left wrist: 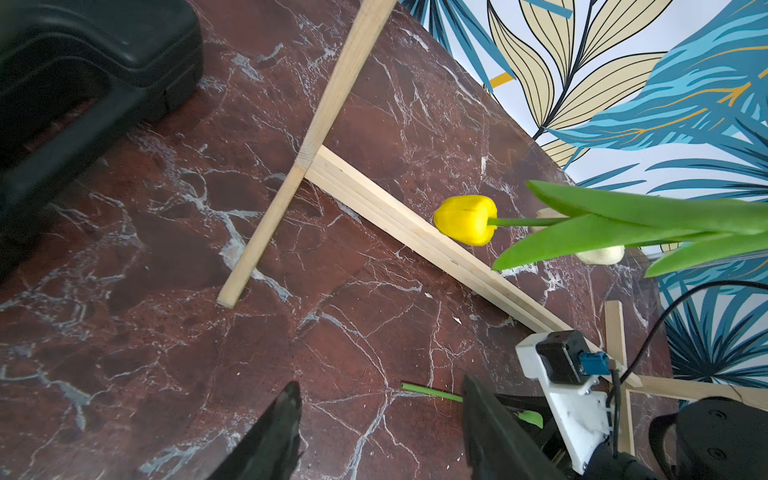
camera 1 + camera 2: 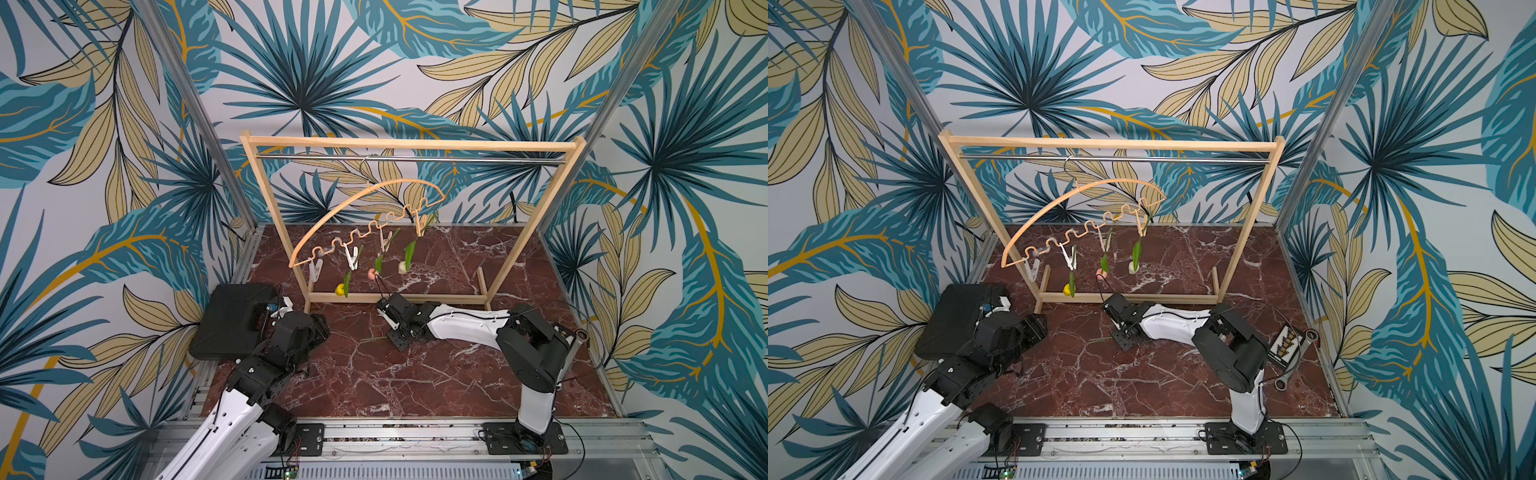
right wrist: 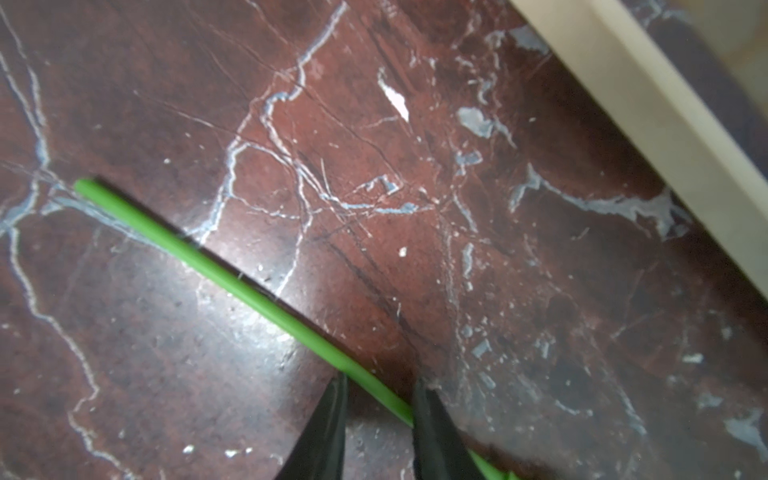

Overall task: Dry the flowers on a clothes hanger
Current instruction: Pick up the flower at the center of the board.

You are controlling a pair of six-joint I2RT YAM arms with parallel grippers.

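Well, three flowers [image 2: 379,262] hung on the clothes hanger [image 2: 361,233]. The last stem [image 3: 232,274] lay on the bench [image 3: 498,249] between the right jaws, slightly apart, not pinching. Left jaws stood wide, empty. Next it needed a soft squeeze.

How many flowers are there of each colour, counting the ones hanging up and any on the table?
Yellow tulip, hanging: 1
Pink tulip, hanging: 1
Cream-white tulip, hanging: 1
Stem on the table, head hidden: 1
Total: 4
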